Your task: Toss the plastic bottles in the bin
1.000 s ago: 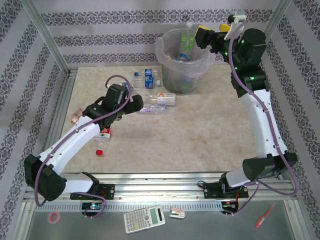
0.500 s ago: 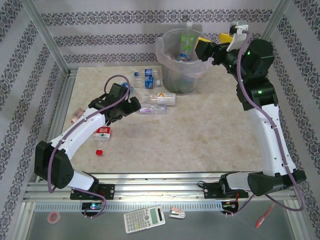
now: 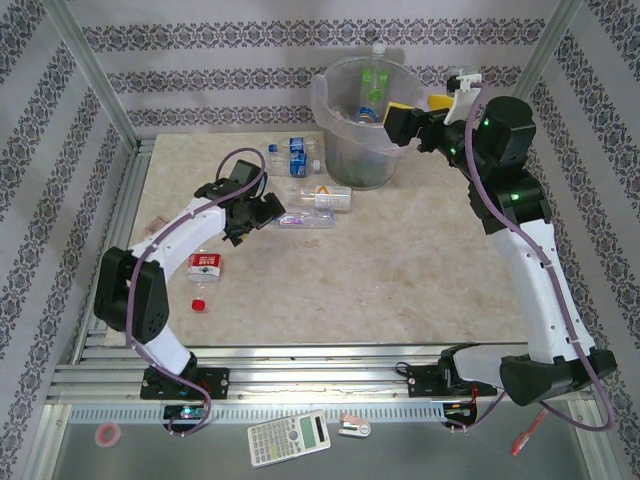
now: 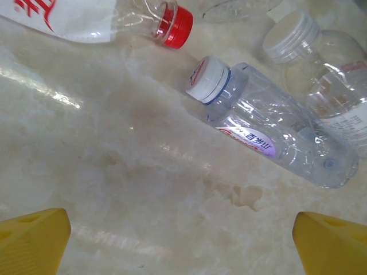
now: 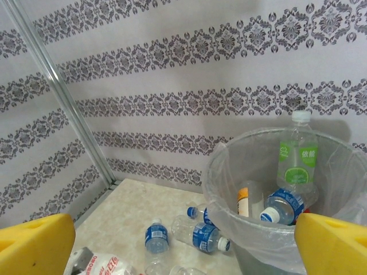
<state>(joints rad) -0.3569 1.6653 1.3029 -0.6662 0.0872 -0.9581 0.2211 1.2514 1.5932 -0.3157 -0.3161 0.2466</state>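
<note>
The bin (image 3: 360, 165) stands at the far side of the table (image 3: 420, 270), a little right of centre. It already holds several plastic bottles, among them an upright green-labelled bottle (image 5: 298, 152) and a blue-labelled bottle (image 5: 284, 205).

Over the last second the right arm has drawn back and sunk. The right gripper (image 3: 418, 110), which was up over the bin's right rim, now hangs just right of it, fingers spread wide with nothing between them (its delivery looks finished, I judge).

The left arm has moved its elbow in from the near left corner and turned the left gripper (image 3: 268, 210) to the right. Its fingers are also wide apart and empty. A clear white-capped bottle (image 4: 269, 137) lies on its side just ahead of them, not yet between them, so this looks like the next pick.

Beside it lie a red-capped bottle (image 4: 114, 17) and a ribbed-cap bottle (image 4: 321, 74). Further off, two blue-labelled bottles (image 3: 290, 155) sit left of the bin, and a red-labelled bottle (image 3: 205, 268) lies near left with its red cap (image 3: 198, 303) on. Much of the job remains.
</note>
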